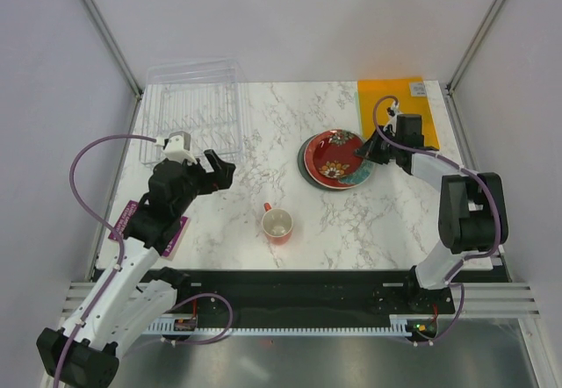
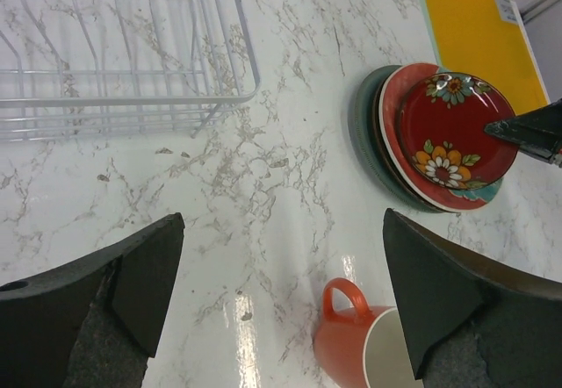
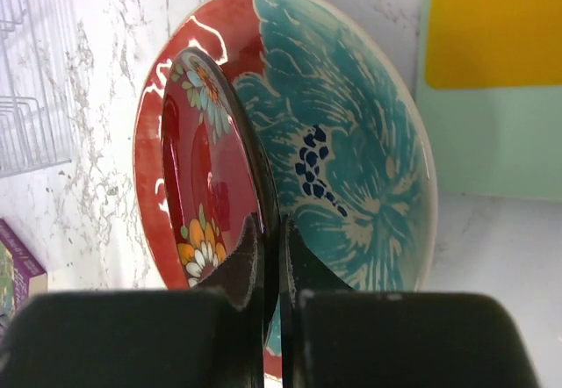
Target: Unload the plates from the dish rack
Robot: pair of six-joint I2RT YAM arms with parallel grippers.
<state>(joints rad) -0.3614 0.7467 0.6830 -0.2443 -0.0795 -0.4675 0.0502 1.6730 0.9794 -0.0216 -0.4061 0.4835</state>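
- Right gripper clamps the tilted red floral plate by its rim, plate stack just beneath; an early release could chip it
- Left gripper gapes empty, dish rack ahead-left of it

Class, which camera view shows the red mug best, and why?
The top external view: the mug stands whole, upright, its inside visible. The left wrist view cuts off its lower part; the right wrist view does not show it.
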